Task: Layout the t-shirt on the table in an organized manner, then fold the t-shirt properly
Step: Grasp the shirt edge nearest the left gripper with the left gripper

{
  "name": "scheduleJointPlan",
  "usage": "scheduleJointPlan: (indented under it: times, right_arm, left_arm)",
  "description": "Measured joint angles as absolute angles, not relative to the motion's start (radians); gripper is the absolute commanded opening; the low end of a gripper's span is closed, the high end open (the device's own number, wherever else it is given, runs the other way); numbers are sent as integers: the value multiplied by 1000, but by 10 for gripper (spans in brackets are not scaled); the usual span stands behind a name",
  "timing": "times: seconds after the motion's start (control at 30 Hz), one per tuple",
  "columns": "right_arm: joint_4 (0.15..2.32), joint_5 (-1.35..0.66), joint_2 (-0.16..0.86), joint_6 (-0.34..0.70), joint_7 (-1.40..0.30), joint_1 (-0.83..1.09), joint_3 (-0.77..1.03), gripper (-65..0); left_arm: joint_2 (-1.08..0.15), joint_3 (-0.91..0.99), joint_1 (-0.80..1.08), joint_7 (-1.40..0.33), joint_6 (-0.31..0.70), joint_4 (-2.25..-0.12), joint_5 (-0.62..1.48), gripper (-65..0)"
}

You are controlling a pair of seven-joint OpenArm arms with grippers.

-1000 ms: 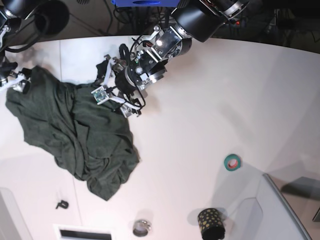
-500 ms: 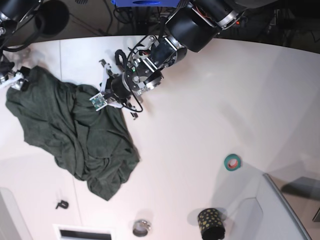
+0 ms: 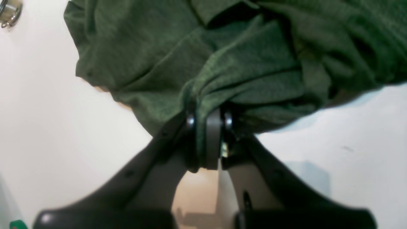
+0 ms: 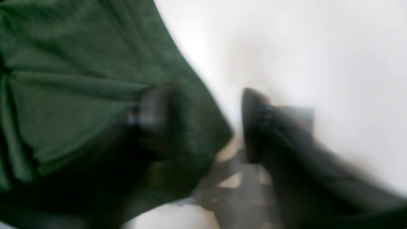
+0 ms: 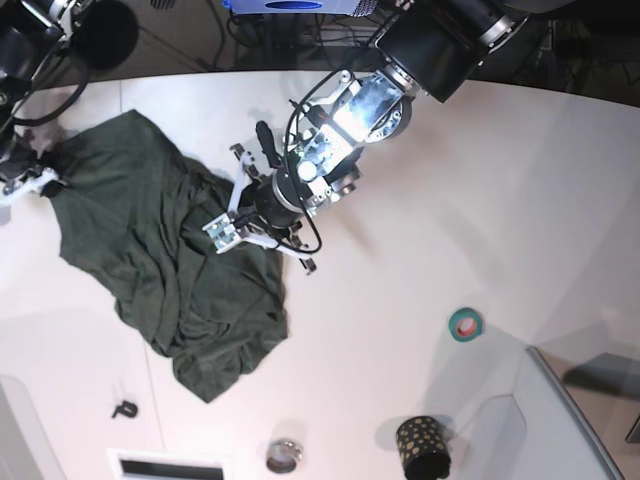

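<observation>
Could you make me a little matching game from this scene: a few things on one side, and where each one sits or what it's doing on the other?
Things:
1. left claw
2. t-shirt
3. tape roll
4. dotted cup

States:
A. stands upright by the near table edge
B. lies crumpled on the table
C. pinched shut on green cloth
D. teal ring lying alone on bare white

Pairs: 1-C, 2-B, 3-D, 4-A
</observation>
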State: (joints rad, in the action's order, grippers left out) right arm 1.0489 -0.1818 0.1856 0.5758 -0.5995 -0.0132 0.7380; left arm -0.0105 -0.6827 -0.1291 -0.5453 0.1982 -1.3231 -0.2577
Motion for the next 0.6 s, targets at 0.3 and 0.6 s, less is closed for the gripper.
scheduleJointPlan:
  times: [0.3, 0.6]
  right_arm:
    - [956, -204, 230, 577, -583, -55, 715, -635]
    - [944, -184, 329, 496, -575, -75, 713, -636]
  left_arm:
    - [-37, -737, -133, -757, 205, -1446, -258, -650]
    - [-89, -982, -165, -985, 207, -1599, -462, -650]
